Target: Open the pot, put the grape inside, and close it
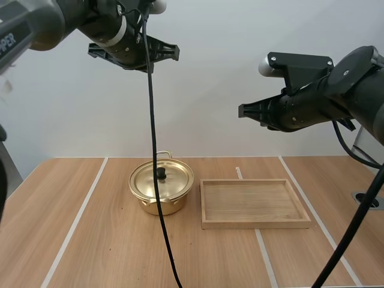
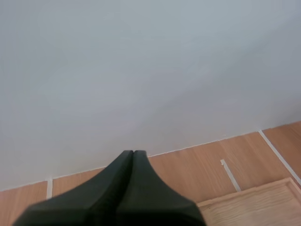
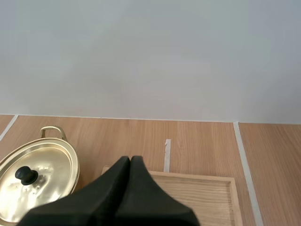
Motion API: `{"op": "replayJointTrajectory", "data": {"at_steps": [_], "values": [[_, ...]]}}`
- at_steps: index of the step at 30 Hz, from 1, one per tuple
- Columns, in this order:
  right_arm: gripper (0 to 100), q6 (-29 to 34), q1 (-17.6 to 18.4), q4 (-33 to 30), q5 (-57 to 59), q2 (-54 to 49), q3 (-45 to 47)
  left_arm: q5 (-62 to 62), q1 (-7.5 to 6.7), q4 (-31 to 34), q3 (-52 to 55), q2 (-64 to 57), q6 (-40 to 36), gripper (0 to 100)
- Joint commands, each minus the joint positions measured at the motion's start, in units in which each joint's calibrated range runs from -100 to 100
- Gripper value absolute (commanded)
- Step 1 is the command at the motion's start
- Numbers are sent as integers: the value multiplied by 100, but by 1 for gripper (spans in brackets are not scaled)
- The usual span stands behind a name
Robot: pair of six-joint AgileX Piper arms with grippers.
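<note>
Near the middle of the table (image 1: pixel 108 240) stands the pot (image 1: pixel 174 195), round and low, of shiny gold-coloured metal. Its lid (image 1: pixel 177 179) is on, a shallow polished dome with a small black knob (image 1: pixel 161 174) at its centre. One thin loop handle (image 1: pixel 163 155) stands out at the pot's 12 o'clock and a second seems to sit at 6 o'clock, so the handle axis runs away from the arms' bases. I can read no writing on the pot or lid.

Just beside the pot at its 3 o'clock, not touching, lies a wooden tray (image 1: pixel 258 224). It is a pale, flat rectangle with a low raised rim and visible grain, its long axis running 9 to 3. The tabletop is warm wood-grain, crossed by thin white lines (image 1: pixel 78 219).

The right gripper (image 3: pixel 130 160) hangs high in the air at about 2 o'clock from the pot, above the tray, pointing toward 9 o'clock. Its fingers lie pressed together as one dark wedge, holding nothing. The left gripper (image 2: pixel 133 155) is raised high at about 11 o'clock from the pot, and its fingers are likewise closed together with nothing between them. Beyond its tips lie the table's far edge and a corner of the tray. White lettering on the grey left arm (image 1: pixel 36 27) is cut off, ending in "PER".
</note>
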Motion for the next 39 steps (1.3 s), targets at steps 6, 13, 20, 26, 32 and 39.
{"op": "replayJointTrajectory", "data": {"at_steps": [6,13,20,26,32,39], "values": [[0,119,351,49,-915,-57,3,-1734,2,983,1382,-1046,-862,0],[0,173,619,-235,-1565,-216,242,-2332,2,1125,2608,-2042,-1032,0],[0,173,619,-670,-2878,-1146,1419,-3020,2,1283,3916,-3242,-1118,0],[0,173,619,-693,-2897,-1747,2120,-2988,2,1409,4714,-4190,-1107,0],[0,173,619,-708,-2740,-2558,2853,-2827,2,1421,5365,-5192,-1107,0],[0,173,619,-647,-1717,-3543,3284,-2385,2,1509,6004,-5969,-1107,0]]}}
